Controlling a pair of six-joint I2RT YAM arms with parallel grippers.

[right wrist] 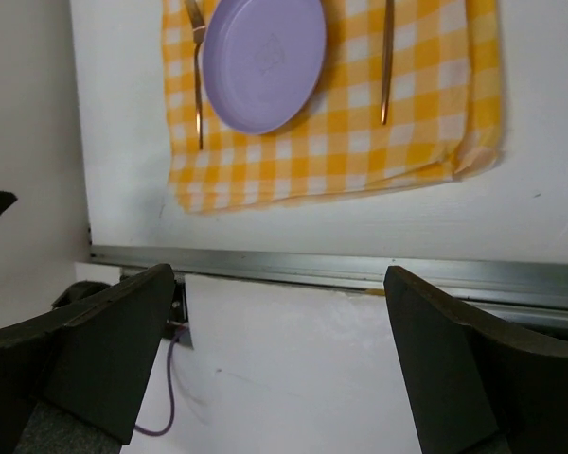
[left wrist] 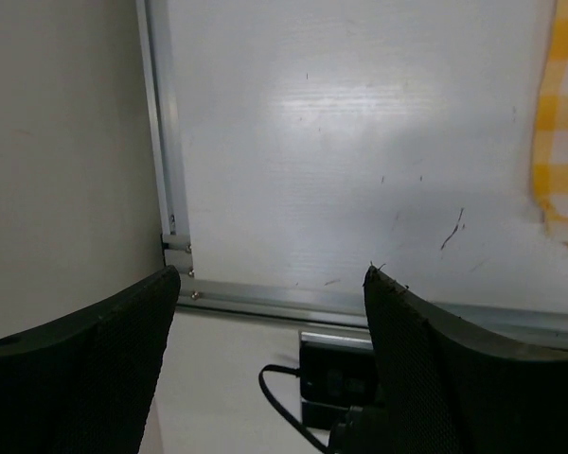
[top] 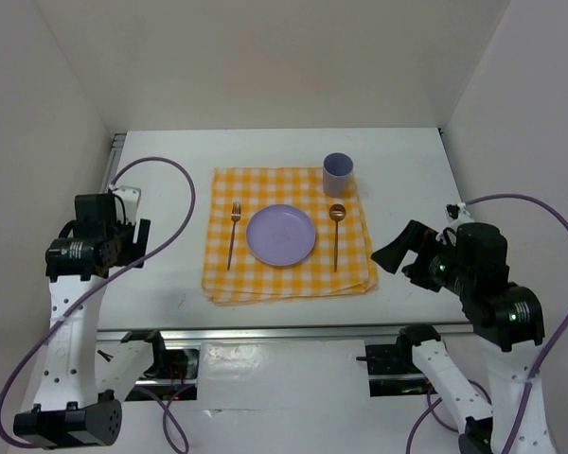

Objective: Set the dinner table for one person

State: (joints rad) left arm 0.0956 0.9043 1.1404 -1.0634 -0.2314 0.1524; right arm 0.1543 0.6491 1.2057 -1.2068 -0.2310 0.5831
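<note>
Nearest, left hand (left wrist: 273, 274) and right hand (right wrist: 276, 272) gape empty (1 place laid); bench (top: 407, 170) setting looks finished, needing only retreat.

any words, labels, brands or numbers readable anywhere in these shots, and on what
No text can be read in any view.
Round lilac plate: a faint mark at its centre, too faint to read.
Lilac cup, copper-coloured fork, copper-coloured spoon, yellow-and-white checked cloth, white dinner table: no print or label shows on any of them.
</note>
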